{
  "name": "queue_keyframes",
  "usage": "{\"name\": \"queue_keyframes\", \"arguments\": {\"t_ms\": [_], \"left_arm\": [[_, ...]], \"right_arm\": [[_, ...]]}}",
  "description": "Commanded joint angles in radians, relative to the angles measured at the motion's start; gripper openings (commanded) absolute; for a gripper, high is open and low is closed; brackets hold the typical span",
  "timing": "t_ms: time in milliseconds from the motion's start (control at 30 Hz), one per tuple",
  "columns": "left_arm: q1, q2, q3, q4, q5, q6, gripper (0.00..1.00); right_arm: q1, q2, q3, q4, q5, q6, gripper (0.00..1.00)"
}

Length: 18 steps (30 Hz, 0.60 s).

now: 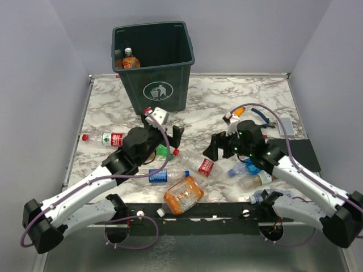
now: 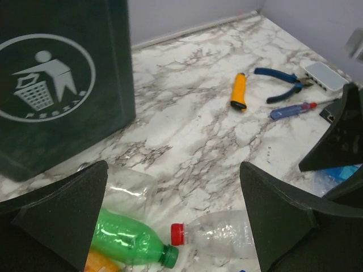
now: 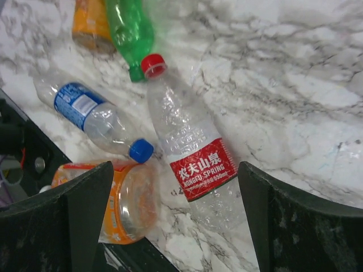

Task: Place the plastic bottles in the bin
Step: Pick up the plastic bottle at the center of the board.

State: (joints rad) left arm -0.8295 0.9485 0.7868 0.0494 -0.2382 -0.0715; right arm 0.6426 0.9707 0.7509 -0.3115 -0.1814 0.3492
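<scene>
1. The task looks barely begun. The bin (image 1: 153,62) stands at the far side of the worktop (image 1: 215,96), and only an orange-labelled bottle (image 1: 130,60) shows clearly inside it, against the left wall.
2. Left to do:
   - a green bottle (image 1: 164,151), a red-labelled bottle (image 1: 198,164), a blue-labelled bottle (image 1: 161,176) and a large orange bottle (image 1: 182,195) lie in a loose pile;
   - a lone bottle (image 1: 105,138) lies at the far left;
   - a few more bottles (image 1: 245,168) lie under the right arm.
3. The left claw (image 2: 170,187) is spread wide and empty. It hovers above the green bottle, just in front of the bin.
4. The right claw (image 3: 176,187) is also spread wide and empty, above the red-labelled bottle.
5. Bare marble lies between the bin and the right claw, so there is room to carry a bottle.
6. The pliers (image 1: 262,116) and orange cylinder (image 2: 240,90) sit close together, far right.
7. The large orange bottle lies close to the near rail (image 1: 227,212).
8. Both claws are over one pile, so they may crowd each other.
</scene>
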Motion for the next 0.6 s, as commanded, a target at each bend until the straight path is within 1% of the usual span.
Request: {"name": "queue_keyframes", "arguments": {"t_ms": [0, 100, 167, 333, 467, 567], "left_arm": [[0.003, -0.141, -0.123, 0.113, -0.215, -0.080, 0.99], [0.004, -0.190, -0.216, 0.190, -0.317, -0.093, 0.99], [0.005, -0.209, -0.245, 0.210, -0.344, -0.100, 0.99], [0.005, -0.212, -0.258, 0.204, -0.329, -0.104, 0.99], [0.004, -0.197, -0.250, 0.192, -0.310, -0.110, 0.99], [0.005, -0.180, -0.241, 0.183, -0.301, -0.118, 0.99]], "right_arm": [[0.012, 0.127, -0.012, 0.014, -0.151, -0.026, 0.94], [0.024, 0.244, 0.021, -0.001, -0.168, -0.070, 0.95], [0.031, 0.312, 0.049, -0.013, -0.164, -0.093, 0.95], [0.045, 0.413, 0.103, -0.037, -0.110, -0.134, 1.00], [0.071, 0.494, 0.146, -0.065, -0.095, -0.173, 1.00], [0.092, 0.543, 0.160, -0.074, -0.035, -0.178, 1.00]]}}
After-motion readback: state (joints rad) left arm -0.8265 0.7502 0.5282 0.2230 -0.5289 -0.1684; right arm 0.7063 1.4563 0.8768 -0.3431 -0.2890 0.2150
